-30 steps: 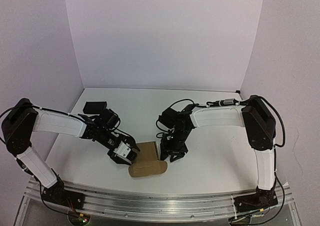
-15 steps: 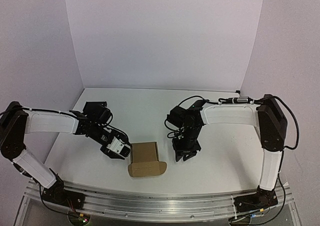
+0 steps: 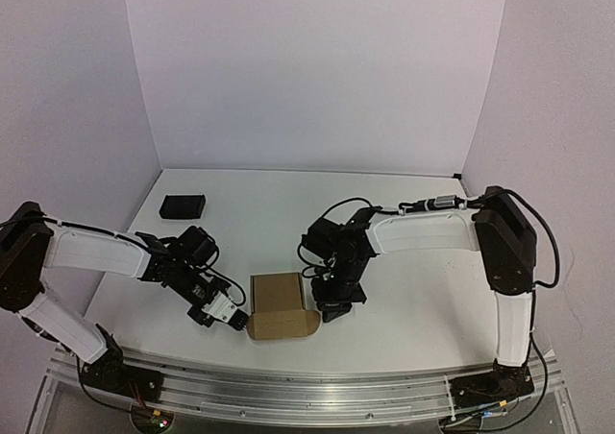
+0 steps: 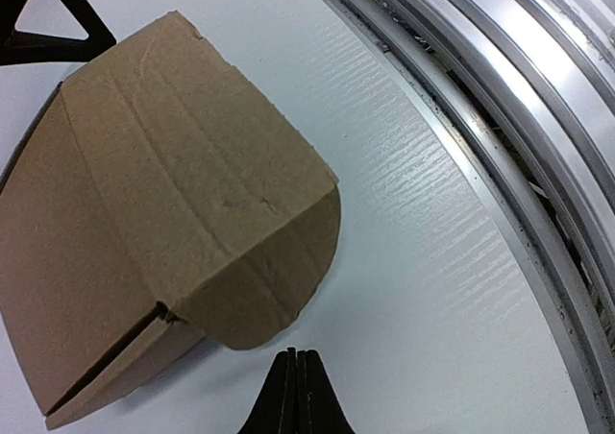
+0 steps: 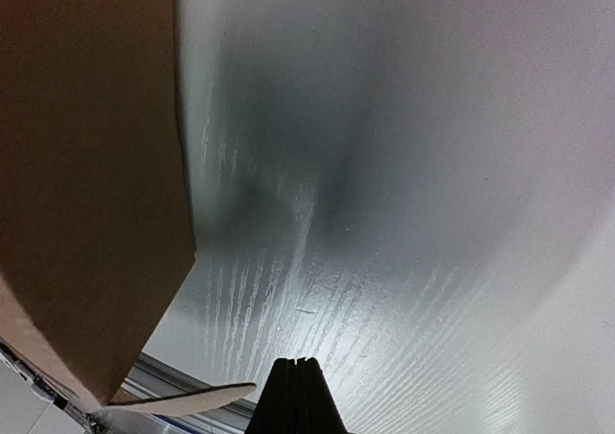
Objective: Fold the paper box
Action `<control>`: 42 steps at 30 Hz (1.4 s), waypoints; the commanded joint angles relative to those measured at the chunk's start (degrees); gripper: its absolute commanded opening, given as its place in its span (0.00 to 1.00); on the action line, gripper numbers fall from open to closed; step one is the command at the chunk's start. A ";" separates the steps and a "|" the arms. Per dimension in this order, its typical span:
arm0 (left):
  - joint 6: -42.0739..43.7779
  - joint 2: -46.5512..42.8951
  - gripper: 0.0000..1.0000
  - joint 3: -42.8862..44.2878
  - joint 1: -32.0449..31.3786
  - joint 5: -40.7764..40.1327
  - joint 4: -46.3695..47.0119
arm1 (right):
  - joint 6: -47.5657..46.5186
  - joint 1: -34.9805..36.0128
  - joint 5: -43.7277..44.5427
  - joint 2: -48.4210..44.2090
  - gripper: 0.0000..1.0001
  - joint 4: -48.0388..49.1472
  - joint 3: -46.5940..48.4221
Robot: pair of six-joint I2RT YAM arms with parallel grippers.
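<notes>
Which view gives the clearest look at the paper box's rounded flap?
Left wrist: the paper box fills much of the frame, and its rounded flap is sharp and unobstructed. Top external shows the whole box, but small. Right wrist shows only one dark, blurred side, with the flap seen edge-on.

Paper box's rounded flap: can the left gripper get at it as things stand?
Probably yes: the left gripper, shut, points at the rounded flap of the paper box, only bare table between.
</notes>
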 commanded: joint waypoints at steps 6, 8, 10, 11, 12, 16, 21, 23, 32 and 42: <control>-5.03 3.88 0.06 -0.70 -4.22 1.35 10.17 | 1.06 1.00 -7.70 2.04 0.00 5.50 0.87; -5.18 4.63 0.06 -0.21 -4.42 2.09 10.17 | 1.07 1.02 -8.85 2.35 0.00 6.08 0.94; -5.38 4.97 0.06 0.30 -4.63 3.13 9.72 | 1.07 1.09 -9.71 2.65 0.00 6.18 1.11; -5.55 5.07 0.07 0.55 -4.66 3.50 9.70 | 1.03 1.12 -9.93 2.72 0.00 6.23 1.30; -5.62 5.13 0.07 0.77 -4.68 3.94 9.56 | 1.00 1.15 -10.28 2.84 0.00 6.29 1.45; -5.62 5.25 0.08 2.90 -4.68 7.24 6.24 | 1.06 1.30 -11.91 3.32 0.00 6.42 2.01; -5.27 4.93 0.09 5.71 -4.69 11.94 -0.72 | 1.60 1.26 -14.43 3.92 0.00 6.53 2.84; -5.35 5.11 0.09 5.66 -4.68 12.04 -0.98 | 1.84 1.29 -15.74 4.07 0.00 6.46 2.91; -7.52 6.60 0.08 4.49 -4.68 6.60 3.75 | 2.09 1.22 -11.46 4.22 0.00 6.40 1.68; -8.57 6.49 0.04 1.95 -4.21 -1.10 7.95 | 1.73 1.21 0.09 2.66 0.00 7.51 0.58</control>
